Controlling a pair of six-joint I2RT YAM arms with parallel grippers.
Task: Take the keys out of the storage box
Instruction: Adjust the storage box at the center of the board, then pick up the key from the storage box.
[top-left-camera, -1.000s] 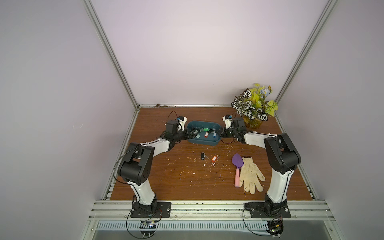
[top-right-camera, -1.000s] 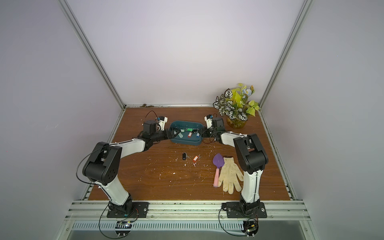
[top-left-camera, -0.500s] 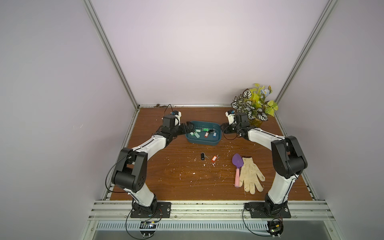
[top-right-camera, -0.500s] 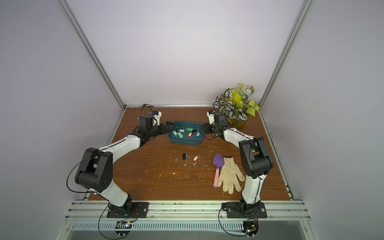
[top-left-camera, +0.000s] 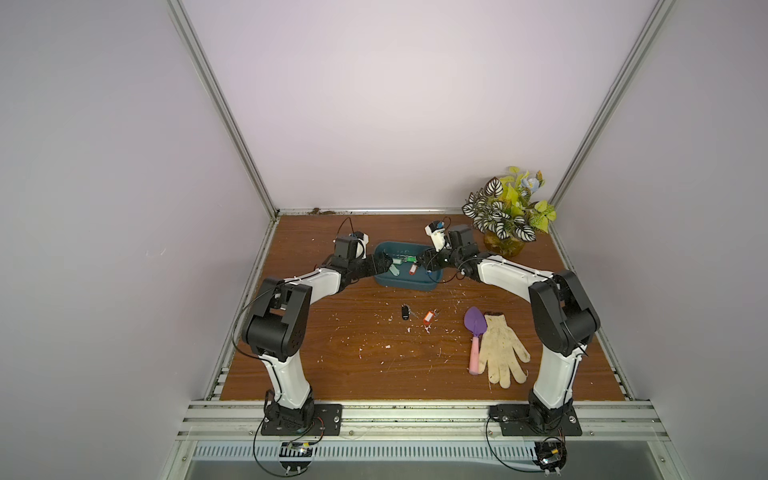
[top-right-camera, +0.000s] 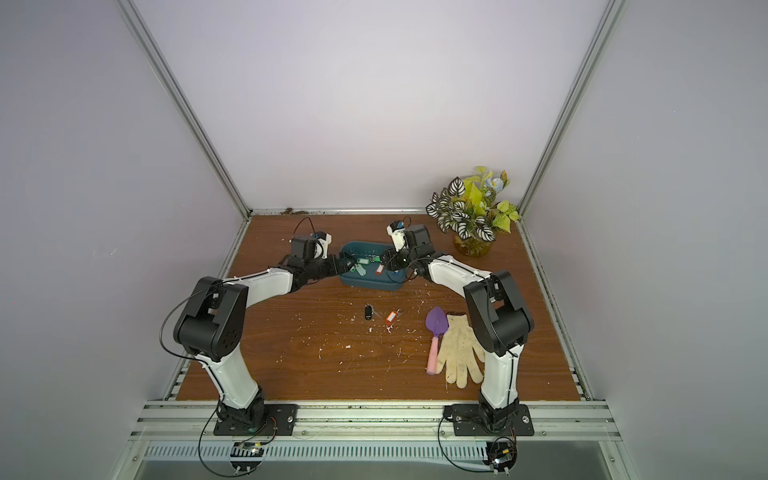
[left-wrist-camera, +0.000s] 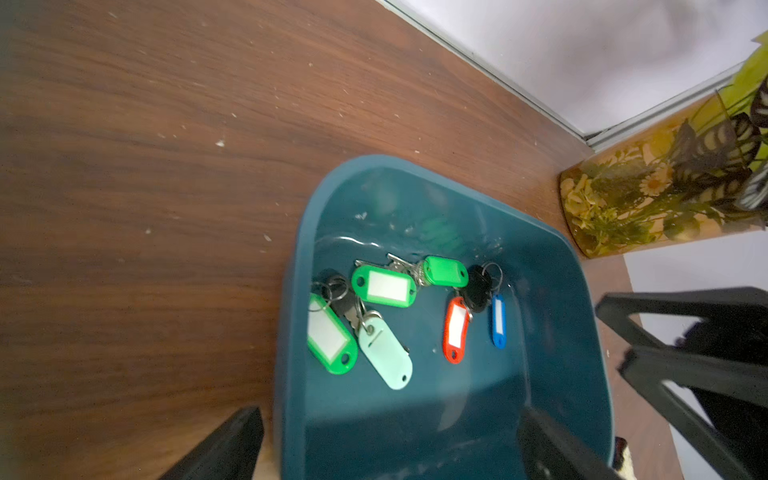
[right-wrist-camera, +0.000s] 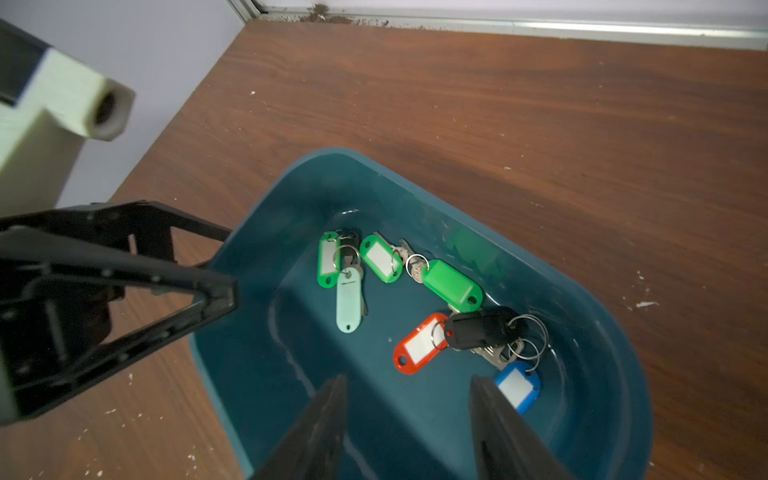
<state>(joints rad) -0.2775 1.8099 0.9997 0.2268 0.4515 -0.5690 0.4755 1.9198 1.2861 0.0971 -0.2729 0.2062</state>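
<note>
Wood-grain tabletop (top-left-camera: 353, 374), speckled with pale crumbs, sits between plain lilac walls. At the left end of the storage box (top-left-camera: 405, 286) hangs the left gripper (top-left-camera: 385, 264), jaws spread wide and gripping nothing; in the left wrist view 1 finger (left-wrist-camera: 224, 449) is over the bare table outside the rim and the other is over the box's inside.

The box lies toward the back of the table, and 7 of the keys (right-wrist-camera: 453, 286) lie in it: 3 with green tags, 1 pale green, 1 red, 1 black, 1 blue. In front of the box, 2 more rest on the table, a black-tagged key (top-left-camera: 404, 312) and an orange-tagged key (top-left-camera: 427, 318).

At the box's right end the right gripper (right-wrist-camera: 407, 386) is partly open over the inside, with nothing between its fingers and the blue tag just beside 1 of them.

Further right lie a purple-and-pink trowel (top-left-camera: 475, 324) touching a cream glove (top-left-camera: 500, 351), with an amber plant pot (top-left-camera: 503, 247) in the back corner.
</note>
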